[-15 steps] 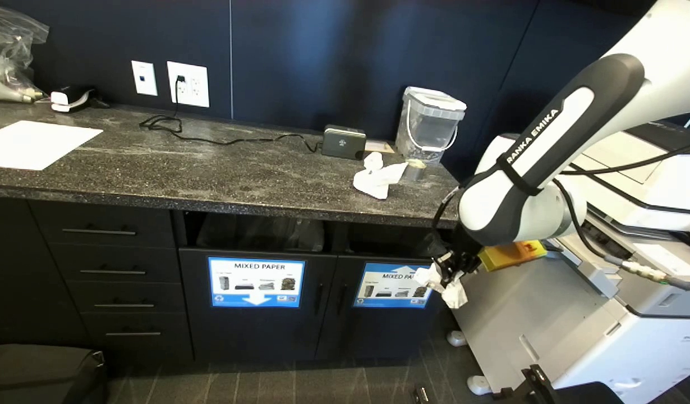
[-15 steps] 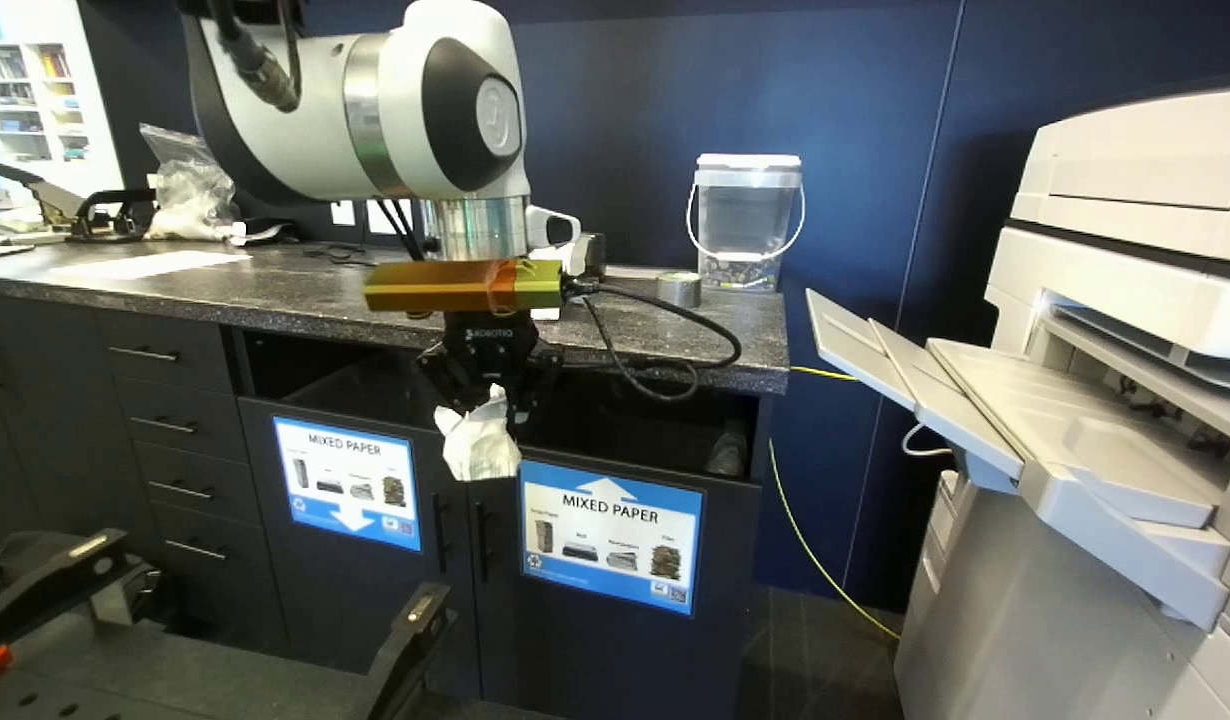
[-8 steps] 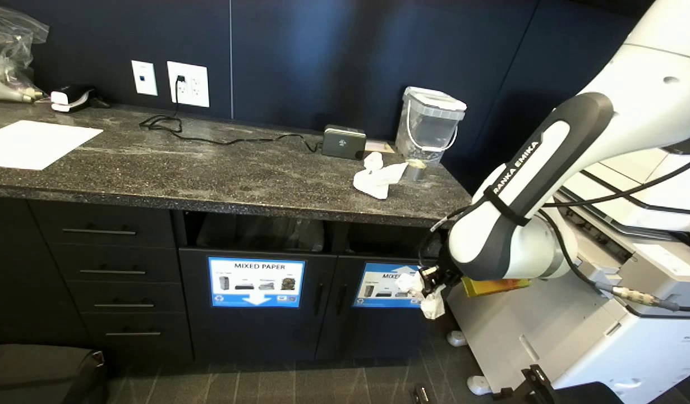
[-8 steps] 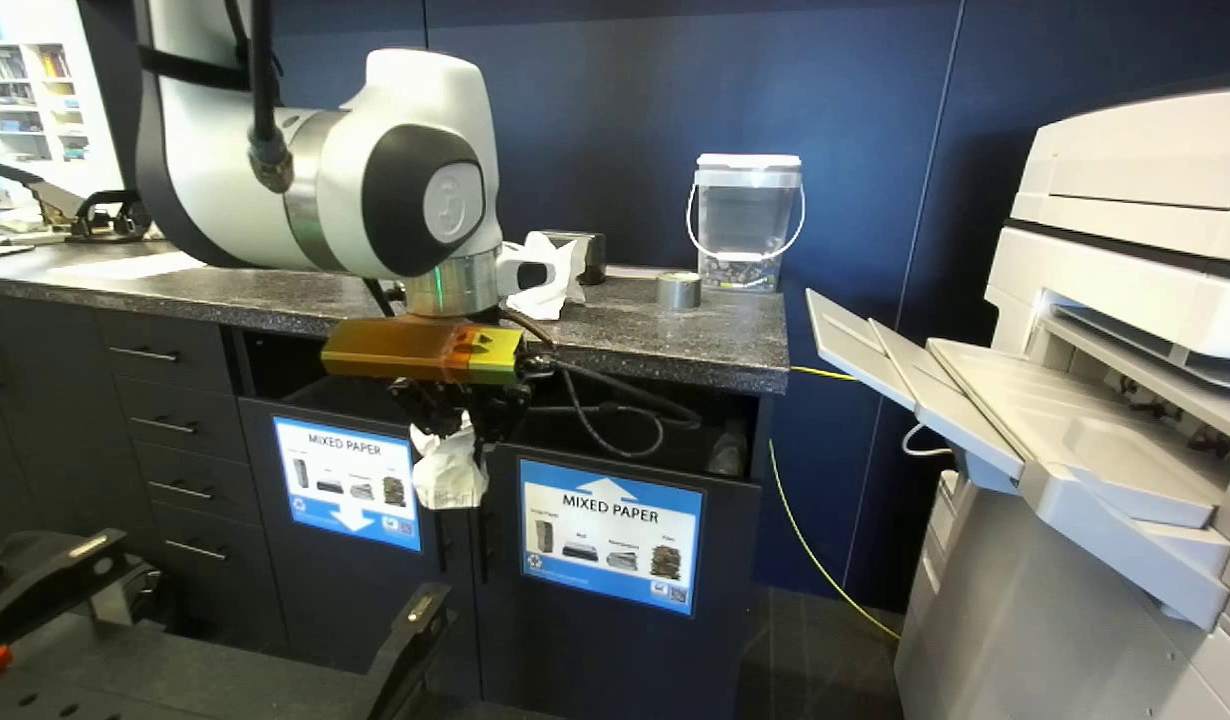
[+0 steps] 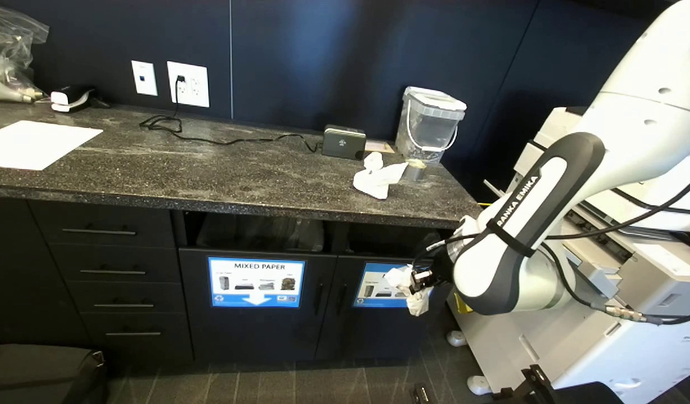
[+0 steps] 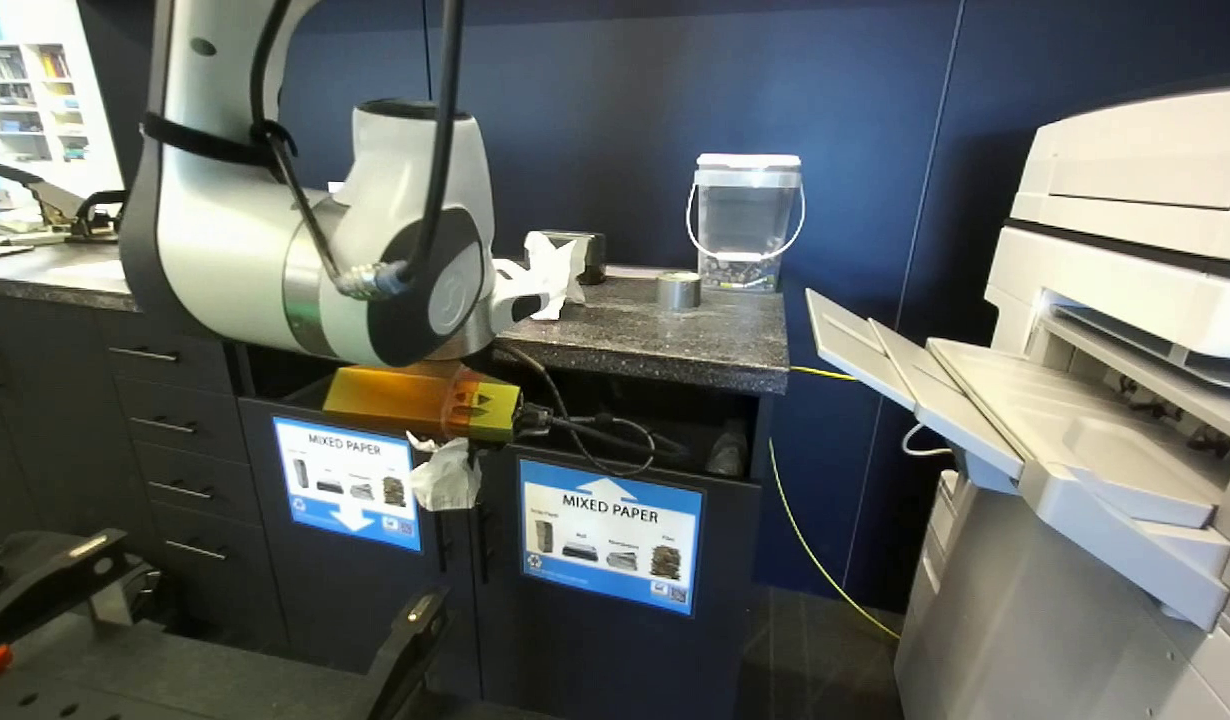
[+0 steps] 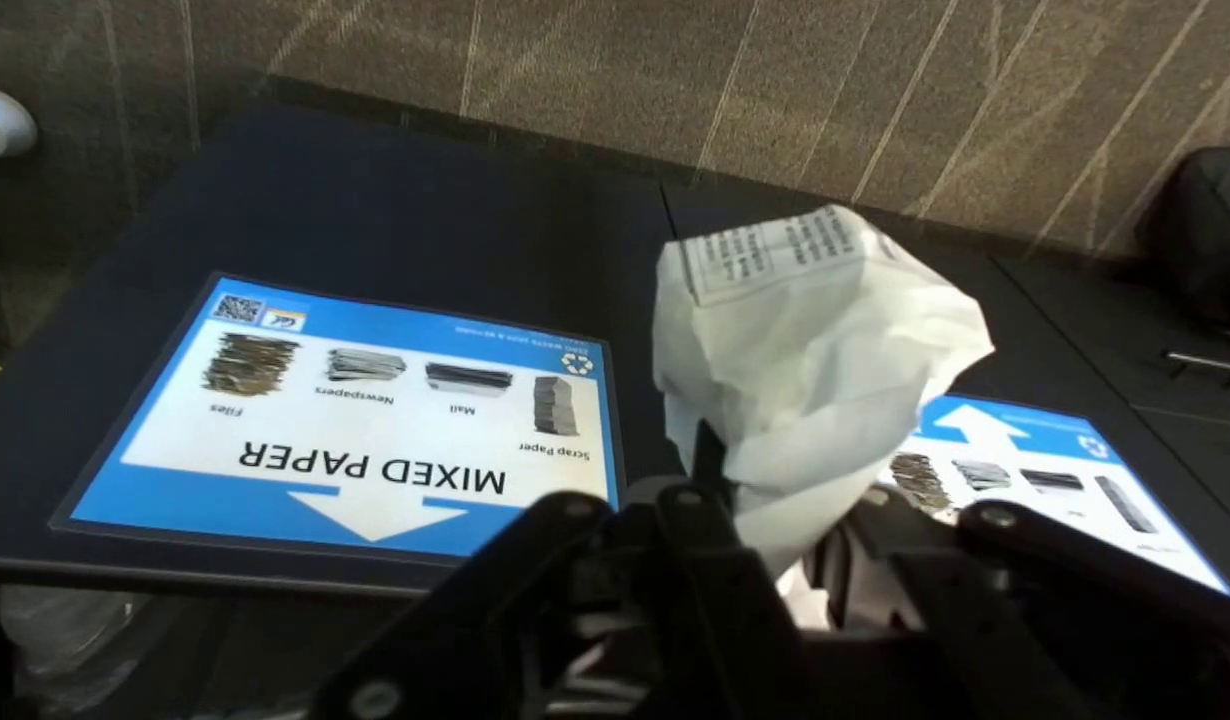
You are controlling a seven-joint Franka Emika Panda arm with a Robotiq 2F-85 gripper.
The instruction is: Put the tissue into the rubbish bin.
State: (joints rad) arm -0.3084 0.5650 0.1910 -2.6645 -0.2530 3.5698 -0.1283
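My gripper [image 5: 418, 281] is shut on the tissue [image 5: 417, 304], a crumpled white wad sticking out past both fingers. The tissue [image 6: 447, 478] hangs in front of the cabinet, below slot height. In the wrist view, the tissue [image 7: 810, 340] rises from between the fingers of the gripper [image 7: 765, 510], with printed text on its end. The rubbish bin is a dark cabinet compartment, one of two alike: the one with the up-arrow panel [image 5: 373, 331] and the one with the down-arrow panel [image 5: 261, 331]. In an exterior view, the fingers are mostly hidden behind the tissue and a yellow box on the wrist.
The counter [image 5: 238, 174] overhangs the slots. On it stand a taller white wad [image 5: 378, 178], a tape roll [image 6: 679, 290], a black box [image 5: 344, 142] and a clear lidded bucket [image 6: 745, 220]. A printer [image 6: 1075, 450] stands beside the cabinet.
The gripper, still holding the tissue, has moved lower and, in both exterior views, toward the left. The hand has tilted nearer to level. The counter things have not moved.
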